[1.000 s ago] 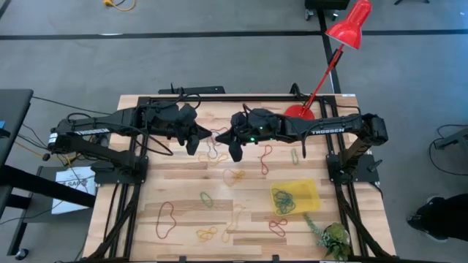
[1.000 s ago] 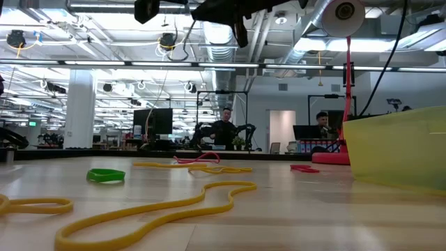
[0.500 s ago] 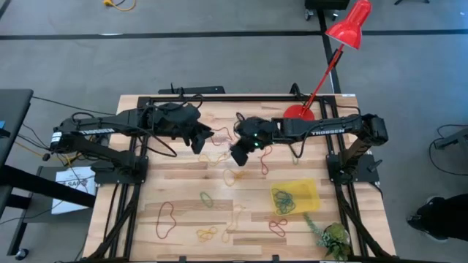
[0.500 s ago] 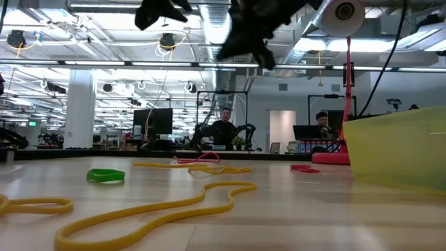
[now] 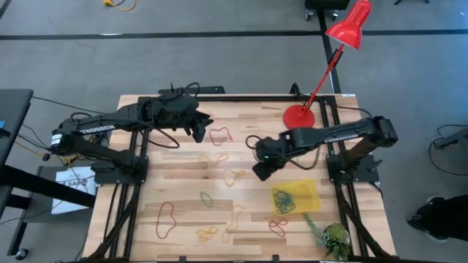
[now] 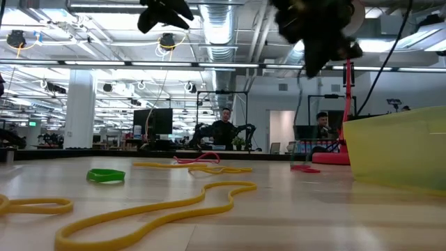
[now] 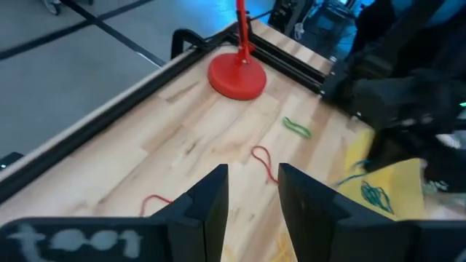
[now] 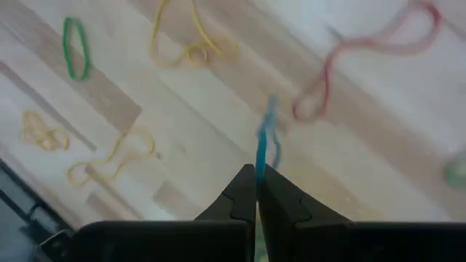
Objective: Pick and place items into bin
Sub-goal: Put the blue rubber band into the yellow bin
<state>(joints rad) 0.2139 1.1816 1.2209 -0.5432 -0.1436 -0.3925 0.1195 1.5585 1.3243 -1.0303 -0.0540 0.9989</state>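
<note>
My right gripper point(image 5: 259, 170) hangs above the table middle, just left of the yellow bin point(image 5: 301, 191), and is shut on a thin blue band point(image 8: 262, 142). The bin rests flat on the table and holds several bands point(image 5: 284, 200); its wall point(image 6: 397, 150) fills the right of the low view. My left gripper point(image 5: 199, 130) is open and empty above the far-left part, near a red band point(image 5: 219, 135). More loose bands lie flat on the wood: yellow point(image 5: 234, 175), green point(image 5: 207, 198), red point(image 5: 167, 218). My right gripper pinches the blue band between its two fingertips point(image 8: 247, 191), coming from above and pointing down. The band's free length point(image 8: 266, 116) sticks out past the tips, clear of the table. One strand or two, I cannot tell.
A red lamp base point(image 5: 298, 115) stands at the far right with its pole slanting up over the edge. A green plant sprig point(image 5: 329, 235) lies at the near right corner. Black frame rails run along both sides. People sit in the room beyond point(image 6: 224, 125).
My right gripper has swung from the far middle of the table toward the right and near edges, ending beside the bin, staying shut. My left gripper has drawn back slightly toward the far edge.
</note>
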